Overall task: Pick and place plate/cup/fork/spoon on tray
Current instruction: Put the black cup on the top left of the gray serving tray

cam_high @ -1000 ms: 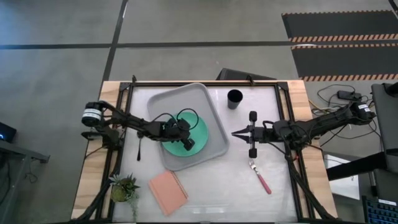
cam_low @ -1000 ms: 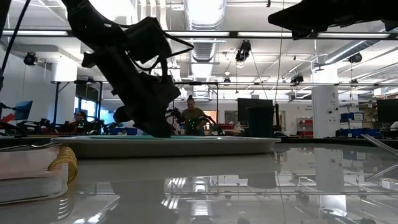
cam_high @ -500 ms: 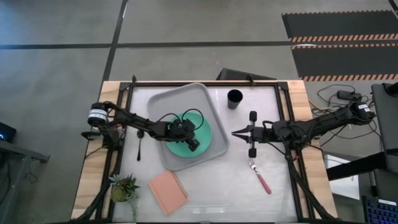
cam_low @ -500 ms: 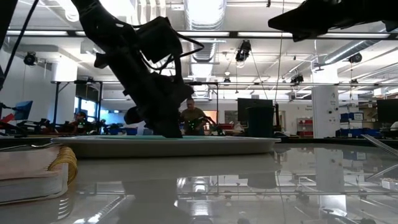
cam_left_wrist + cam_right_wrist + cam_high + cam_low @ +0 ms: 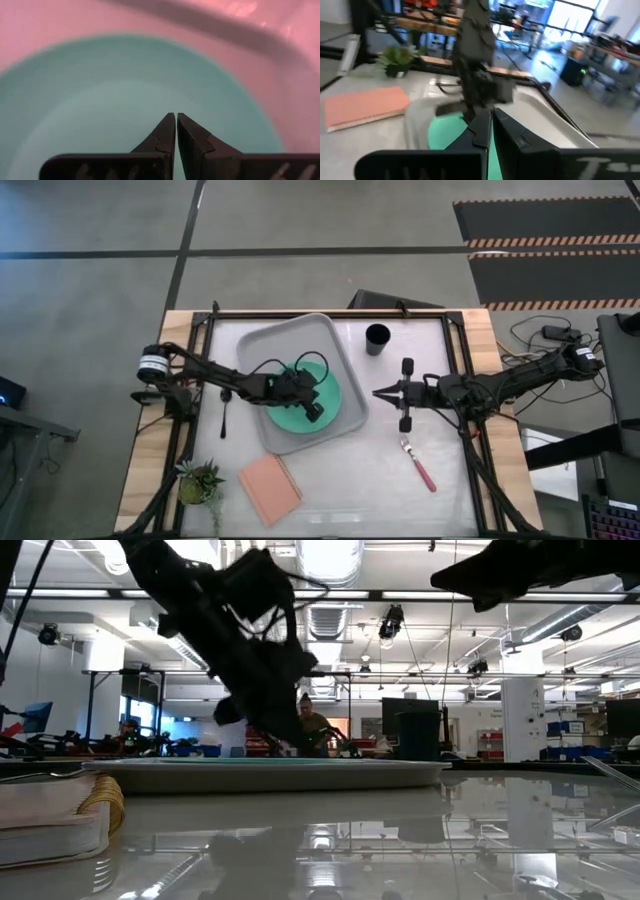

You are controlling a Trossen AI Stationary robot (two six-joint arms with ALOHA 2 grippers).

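Note:
The mint-green plate (image 5: 325, 405) lies flat in the light-grey tray (image 5: 285, 340) at the table's centre-left. My left gripper (image 5: 318, 387) is shut, low over the plate's middle, and it also shows in the left wrist view (image 5: 176, 116) and in the low view (image 5: 290, 745). My right gripper (image 5: 377, 393) is shut and empty, in the air just right of the tray. The black cup (image 5: 377, 338) stands at the far side. The pink-handled fork (image 5: 421, 466) lies at the near right. The thin spoon (image 5: 225, 415) lies left of the tray. My left gripper points its shut fingertips (image 5: 167, 127) slanting down at the inner part of the plate (image 5: 125, 95), which lies flat in the tray. I cannot tell whether the tips touch the plate.
A salmon-pink pad (image 5: 270, 488) and a small potted plant (image 5: 198, 480) sit at the near left. A black frame (image 5: 455, 380) borders the work area. Bare tabletop lies between the tray and the fork.
My left gripper has gone toward the table's right edge across the plate, staying inside the tray, and its body has tipped and risen a little. The right arm has kept still.

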